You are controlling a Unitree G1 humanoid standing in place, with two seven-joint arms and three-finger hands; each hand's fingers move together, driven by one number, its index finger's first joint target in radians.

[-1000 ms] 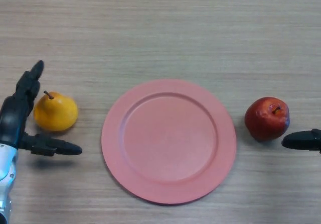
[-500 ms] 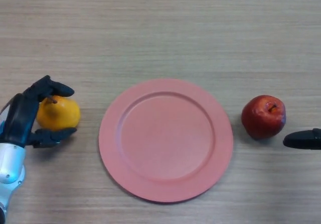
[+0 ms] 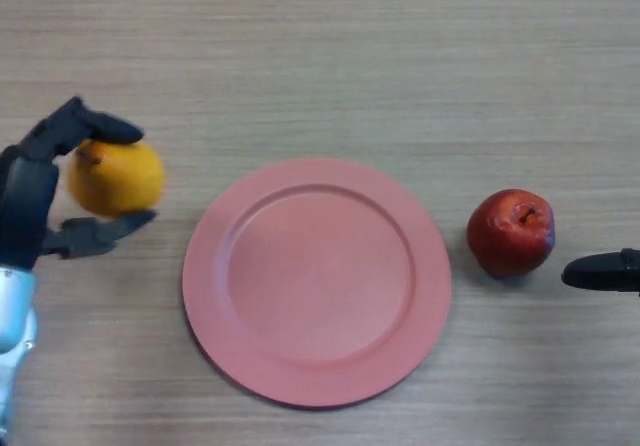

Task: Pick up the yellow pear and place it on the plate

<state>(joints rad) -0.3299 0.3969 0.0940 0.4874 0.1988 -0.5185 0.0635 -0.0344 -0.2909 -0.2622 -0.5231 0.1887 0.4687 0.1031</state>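
The yellow pear is held at the far left, lifted off the wooden table. My left hand is shut on it, fingers curled over its top and thumb under its lower side. The pink plate lies flat in the middle of the table, to the right of the pear, with nothing on it. Only a black fingertip of my right hand shows at the right edge, lying idle just right of the apple.
A red apple stands on the table just right of the plate, close to its rim. The wooden tabletop stretches bare beyond the plate.
My left hand closed round the pear and lifted it up off the table. The view shifted slightly, so the plate and apple sit a little further left.
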